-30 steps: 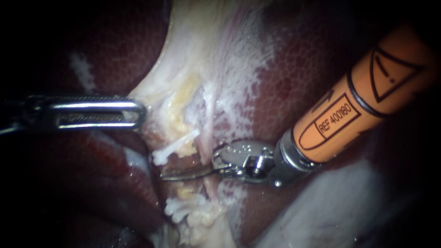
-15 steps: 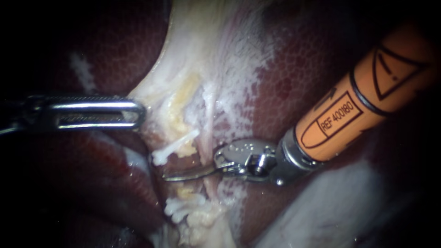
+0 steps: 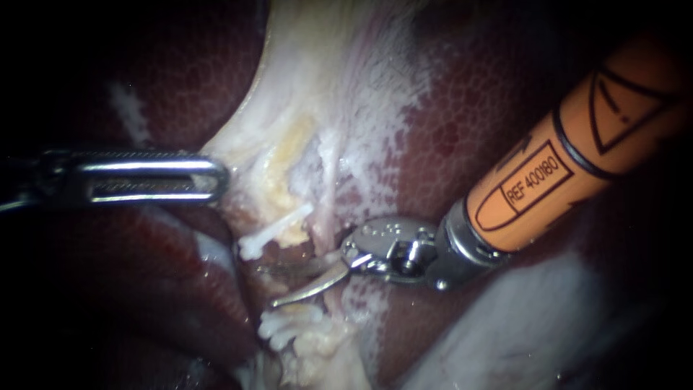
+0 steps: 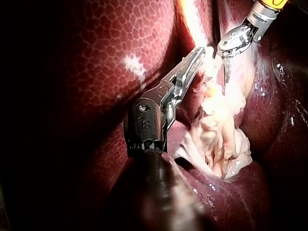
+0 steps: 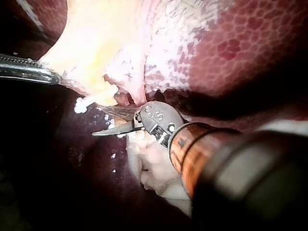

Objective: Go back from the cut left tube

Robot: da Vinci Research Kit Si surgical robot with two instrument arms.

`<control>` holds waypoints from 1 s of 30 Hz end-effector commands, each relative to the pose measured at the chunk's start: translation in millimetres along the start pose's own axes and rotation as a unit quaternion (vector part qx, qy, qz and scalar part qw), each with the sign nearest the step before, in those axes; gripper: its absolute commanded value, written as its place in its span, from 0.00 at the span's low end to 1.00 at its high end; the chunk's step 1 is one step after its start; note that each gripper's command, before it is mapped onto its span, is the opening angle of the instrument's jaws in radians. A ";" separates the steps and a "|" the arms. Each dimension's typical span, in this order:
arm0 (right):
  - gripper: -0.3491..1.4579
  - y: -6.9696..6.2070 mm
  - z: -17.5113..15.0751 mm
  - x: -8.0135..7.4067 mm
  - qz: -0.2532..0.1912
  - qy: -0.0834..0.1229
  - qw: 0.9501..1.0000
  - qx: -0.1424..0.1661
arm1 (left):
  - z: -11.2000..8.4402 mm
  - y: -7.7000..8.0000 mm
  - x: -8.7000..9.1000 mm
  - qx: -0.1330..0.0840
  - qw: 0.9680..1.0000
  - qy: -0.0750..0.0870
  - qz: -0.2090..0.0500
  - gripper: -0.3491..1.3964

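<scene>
The cut tube shows as two pale ends: an upper stump (image 3: 273,230) and a lower stump with white knobs (image 3: 292,325), with a gap between them. My right instrument (image 3: 268,286), on an orange shaft (image 3: 570,173), has its two thin blades open in that gap, touching neither stump as far as I can see. The right wrist view shows the same open blades (image 5: 99,121) just under the upper stump (image 5: 96,100). My left instrument (image 3: 216,178) lies level from the left, its jaws shut on the edge of the pale tissue (image 3: 249,155). In the left wrist view its jaws (image 4: 201,52) pinch that same tissue.
Dark red liver (image 3: 491,123) surrounds the field on both sides. A broad pale sheet of tissue (image 3: 317,79) runs up from the stumps. A whitish mass (image 3: 527,325) lies under the right shaft. The right tube (image 3: 326,217) runs close beside the blades' hinge.
My right instrument's blades have opened, the lower one swinging down. Its hinge has drawn slightly to the right, away from the stumps. The left instrument has not moved.
</scene>
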 end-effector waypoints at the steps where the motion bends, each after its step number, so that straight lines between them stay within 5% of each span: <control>1: 0.46 0.0 -0.2 -0.1 -0.001 0.000 1.000 0.000 | 0.0 0.0 0.0 0.000 1.000 0.000 0.000 0.00; 9: 0.50 -0.8 -2.6 -0.9 -0.008 0.001 1.000 -0.007 | -0.1 0.3 0.1 0.000 1.000 0.000 0.000 0.00; 14: 0.42 -1.4 -5.6 -1.0 -0.018 0.004 1.000 -0.014 | -0.1 0.4 0.2 0.001 1.000 0.000 0.000 0.00; 21: 0.45 -2.3 -11.2 -0.5 -0.059 0.021 0.996 -0.069 | -0.1 0.5 0.2 0.001 1.000 0.000 0.000 0.00; 24: 0.50 -2.6 -13.3 -0.1 -0.078 0.023 0.992 -0.094 | -0.1 0.6 0.3 0.001 1.000 0.000 0.000 0.00; 30: 0.77 -3.1 -15.2 0.6 -0.116 0.024 0.983 -0.140 | -0.1 0.6 0.3 0.001 1.000 0.000 0.000 0.00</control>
